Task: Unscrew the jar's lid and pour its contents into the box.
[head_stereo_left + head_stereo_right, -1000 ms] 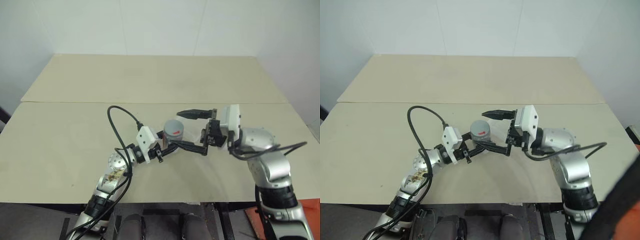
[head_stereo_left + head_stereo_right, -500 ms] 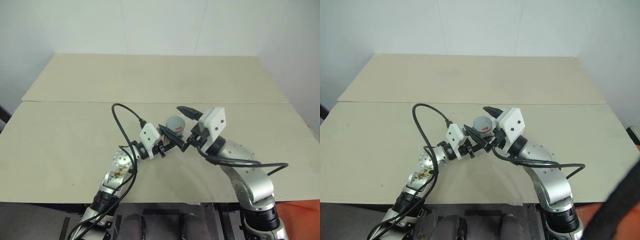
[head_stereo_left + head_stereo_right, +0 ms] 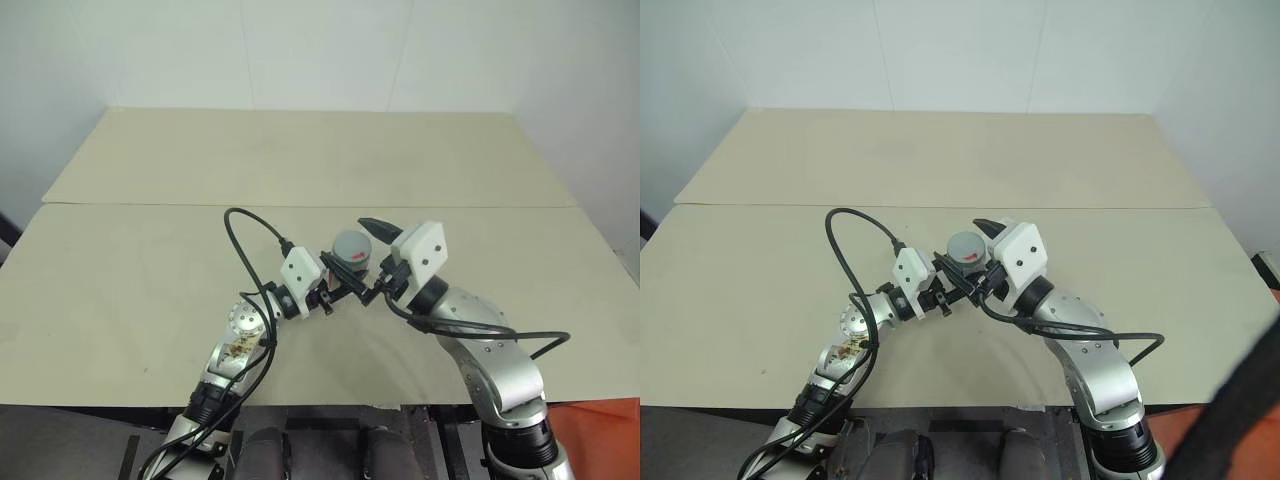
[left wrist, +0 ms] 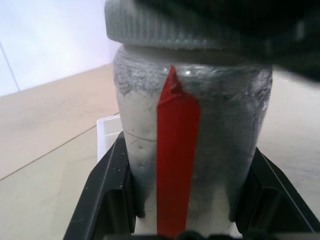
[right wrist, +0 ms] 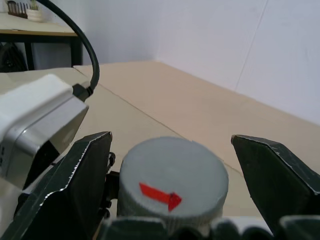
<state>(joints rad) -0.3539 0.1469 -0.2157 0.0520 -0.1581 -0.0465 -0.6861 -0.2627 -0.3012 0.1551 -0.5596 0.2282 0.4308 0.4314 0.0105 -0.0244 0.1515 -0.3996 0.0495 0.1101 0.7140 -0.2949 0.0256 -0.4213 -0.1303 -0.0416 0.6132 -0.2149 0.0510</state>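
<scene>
The jar (image 4: 192, 125), grey with a red strip down its side, is upright above the table and clamped by my left gripper (image 4: 192, 195), whose black fingers (image 4: 107, 190) press on both sides of it. Its ribbed grey lid (image 5: 172, 187), marked with a red arrow, is screwed on. My right gripper (image 5: 167, 147) is open and straddles the lid, one finger on each side and clear of it. From the head, jar (image 3: 351, 252) and both grippers meet at mid-table. A whitish plastic corner (image 4: 107, 135) behind the jar may be the box. The contents are hidden inside.
The beige table (image 3: 140, 250) stretches wide on all sides, with a seam (image 3: 150, 205) running across to a second tabletop behind. A black cable (image 3: 240, 225) loops up from my left wrist. White walls close the far side.
My right gripper has swung in from the right and turned, so its open fingers now flank the lid from the side. The left gripper and the jar have stayed in place.
</scene>
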